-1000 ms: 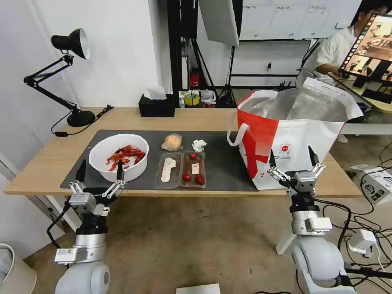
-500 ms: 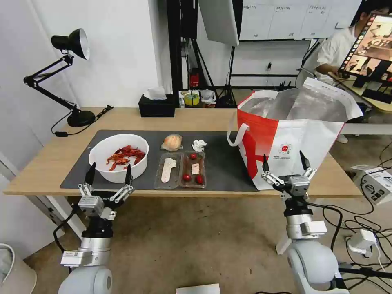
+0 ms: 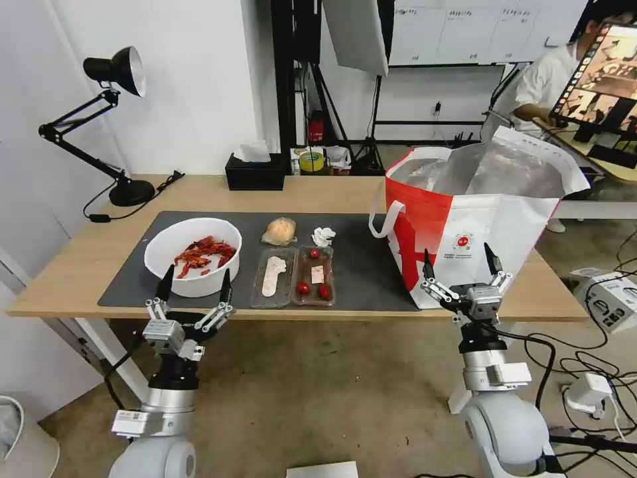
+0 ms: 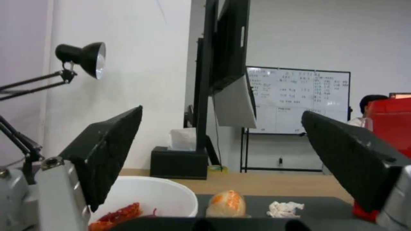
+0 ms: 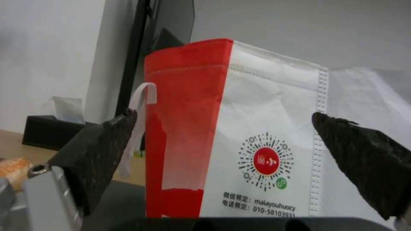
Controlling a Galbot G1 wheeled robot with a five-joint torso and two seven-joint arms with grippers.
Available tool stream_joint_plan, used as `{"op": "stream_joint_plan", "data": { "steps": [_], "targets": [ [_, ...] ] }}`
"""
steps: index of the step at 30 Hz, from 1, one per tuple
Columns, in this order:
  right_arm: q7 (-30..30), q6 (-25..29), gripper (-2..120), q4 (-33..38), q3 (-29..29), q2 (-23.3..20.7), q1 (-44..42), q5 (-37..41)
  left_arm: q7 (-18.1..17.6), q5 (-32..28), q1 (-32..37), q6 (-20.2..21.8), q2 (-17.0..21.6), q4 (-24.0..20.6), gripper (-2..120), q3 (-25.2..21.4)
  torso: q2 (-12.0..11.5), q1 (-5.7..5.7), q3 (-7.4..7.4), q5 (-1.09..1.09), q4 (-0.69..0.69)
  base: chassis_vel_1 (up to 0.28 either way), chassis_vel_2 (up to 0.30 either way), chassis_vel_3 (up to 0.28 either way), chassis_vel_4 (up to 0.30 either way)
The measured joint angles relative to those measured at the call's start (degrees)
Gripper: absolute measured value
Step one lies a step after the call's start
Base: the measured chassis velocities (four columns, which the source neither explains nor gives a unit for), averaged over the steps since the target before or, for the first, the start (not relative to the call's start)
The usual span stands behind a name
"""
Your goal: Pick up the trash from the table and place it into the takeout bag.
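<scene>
On the long light-wood tabletop [image 3: 219, 192] sat four trash items: one white round bowl of red crayfish shells [image 3: 193, 255], one clear hinged plastic tray [image 3: 292, 276] with three cherry tomatoes, one crumpled white tissue [image 3: 324, 236], one plastic-wrapped orange lump [image 3: 279, 231]. One white-and-red foil-lined takeout bag [image 3: 478, 219] stood to the right. Left tool [image 3: 193, 285] hovered wide open, empty, just before the bowl; right tool [image 3: 458, 265] wide open, empty, facing the bag. Step looked like approach; next move needs reaching toward the clear tray

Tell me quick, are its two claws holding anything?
Left end effector: open, holding nothing, near the white bowl.
Right end effector: open, holding nothing, facing the takeout bag.
</scene>
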Motion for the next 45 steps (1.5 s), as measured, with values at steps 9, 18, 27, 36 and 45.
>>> {"op": "stream_joint_plan", "data": {
  "steps": [9, 18, 27, 36, 45],
  "targets": [
    [0.0, 0.0, 100, -0.2, 0.2, -0.1, 0.0, -0.1, -3.4, -5.8, 1.0, 5.0, 0.0, -2.4, 100, 4.9, 0.0, 0.00, 0.00, 0.00, 0.00, 0.000, 0.000, 0.000, 0.000],
    [0.0, 0.0, 100, -0.5, 0.1, -0.3, -0.2, -0.1, -14.7, -13.5, 0.2, 13.5, 0.1, -5.6, 100, 13.3, 0.0, 0.00, 0.00, 0.01, 0.00, 0.000, 0.000, 0.000, 0.000],
    [0.0, 0.0, 100, -1.0, 0.2, -0.4, -0.1, -0.2, -27.9, -24.6, -0.9, 21.5, 0.5, -7.3, 100, 21.4, 0.0, 0.00, 0.00, 0.00, 0.00, 0.000, 0.000, 0.000, 0.000],
    [0.0, 0.1, 100, -1.8, -0.2, -0.5, -0.1, -0.3, -35.2, -36.0, -3.7, 27.1, 0.8, -7.7, 100, 21.4, 0.0, 0.00, 0.00, 0.00, 0.00, 0.000, 0.000, 0.000, 0.000],
    [0.2, 0.6, 100, -3.1, -0.4, -0.2, -0.1, -0.6, -39.7, -47.9, -6.1, 31.8, 1.3, -7.7, 100, 19.9, 0.0, 0.00, 0.00, 0.00, 0.00, 0.000, 0.000, 0.000, 0.000]
  ]
}}
